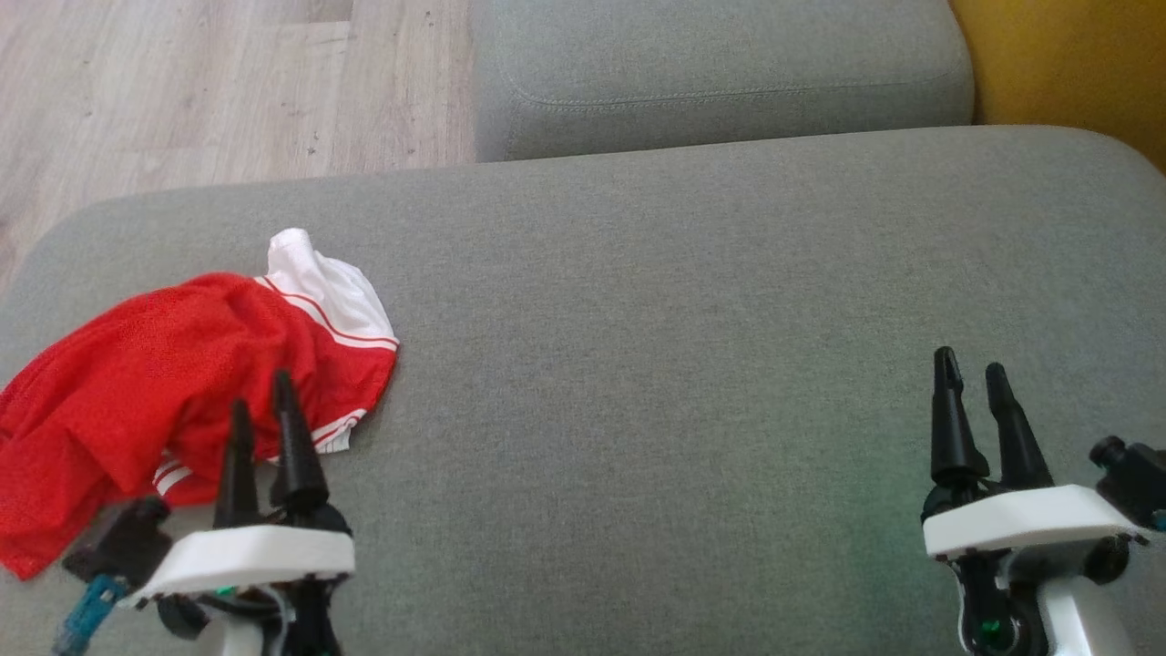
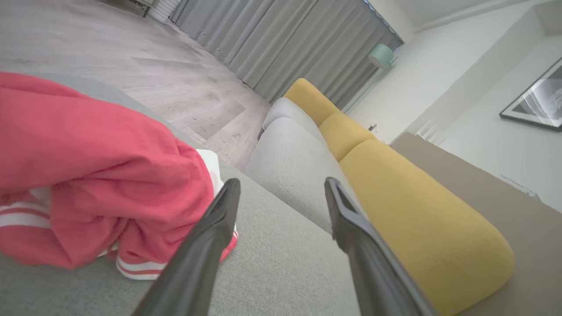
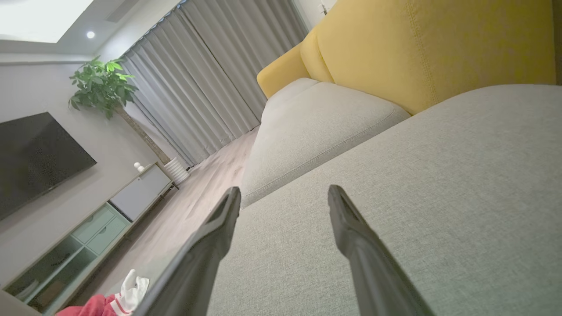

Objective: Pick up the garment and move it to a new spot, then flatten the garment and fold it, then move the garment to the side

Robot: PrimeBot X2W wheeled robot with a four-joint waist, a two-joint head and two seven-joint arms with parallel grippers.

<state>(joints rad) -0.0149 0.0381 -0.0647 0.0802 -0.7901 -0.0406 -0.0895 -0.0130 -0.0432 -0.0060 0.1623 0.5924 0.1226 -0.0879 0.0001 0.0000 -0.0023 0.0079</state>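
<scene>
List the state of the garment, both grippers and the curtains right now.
Garment: crumpled in a heap on the grey seat cushion, unfolded, not gripped.
Left gripper: open, nothing between its fingers, beside the garment.
Right gripper: open, empty, over bare cushion.
Curtains: drawn shut.

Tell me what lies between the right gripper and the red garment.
Bare grey sofa cushion, nothing on it, as the head view shows from the right gripper to the garment. The left gripper stands open beside the garment.
</scene>
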